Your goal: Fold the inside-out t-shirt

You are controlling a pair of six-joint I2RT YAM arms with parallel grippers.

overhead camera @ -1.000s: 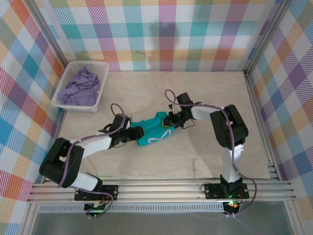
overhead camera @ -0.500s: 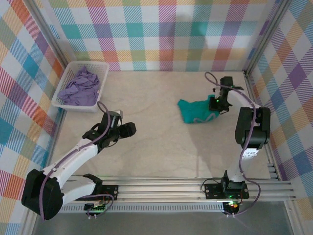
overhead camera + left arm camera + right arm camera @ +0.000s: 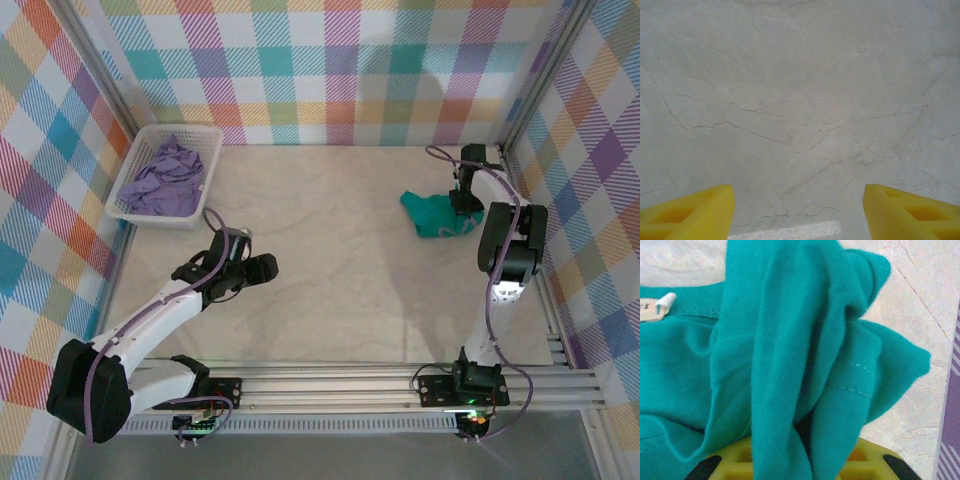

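The right gripper [image 3: 462, 203], clenched on a bunch of the inside-out t-shirt [image 3: 432, 214], is hauling it away from the white basket [image 3: 178, 129]. A second ago the teal cloth was lying between both arms, and now it is sitting crumpled on the table [image 3: 330, 310] at the side farthest from the basket, its tag [image 3: 657, 306] showing. The left gripper [image 3: 262, 268], having let go, is hovering with jaws spread over bare tabletop nearer the basket, so I judge the shirt is being repositioned rather than folded and is still needing to be spread flat.
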